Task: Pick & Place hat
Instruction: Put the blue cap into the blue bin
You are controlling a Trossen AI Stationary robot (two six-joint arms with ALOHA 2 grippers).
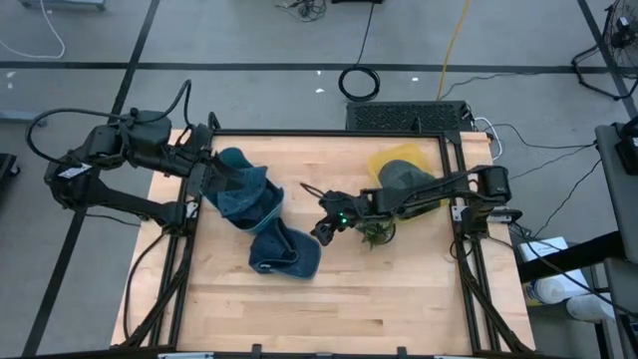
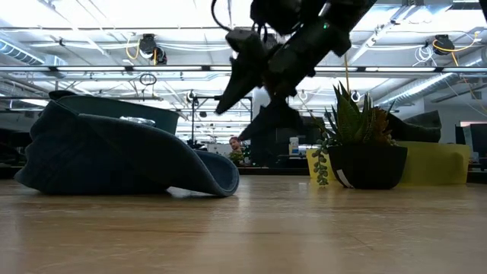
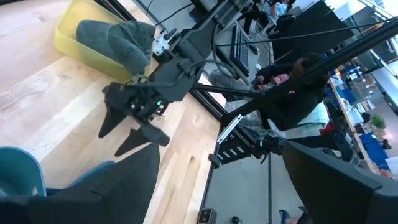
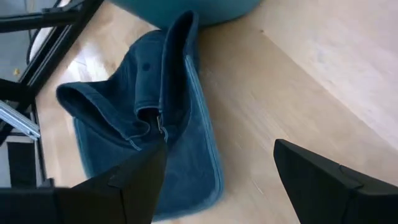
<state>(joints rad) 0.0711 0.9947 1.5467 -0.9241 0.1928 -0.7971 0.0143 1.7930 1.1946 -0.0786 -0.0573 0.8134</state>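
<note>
Hat point(image 1: 284, 251), soft blue denim, crumpled, right end effector point(image 1: 321, 231) spread wide above wood table point(image 1: 399, 289)

Wooden table point(image 1: 399, 289): hats point(image 1: 284, 251), plant point(image 1: 377, 234)

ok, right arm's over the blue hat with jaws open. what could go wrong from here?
1. The blue hat lies crumpled with folded edges; the right gripper may pinch one thin fold and lose it on lifting.
2. The potted plant stands right beside the right arm; a swing could topple it.
3. The yellow bin already holds a grey hat, so a dropped hat might hang over the rim. The left gripper waits open by the teal bin.
</note>
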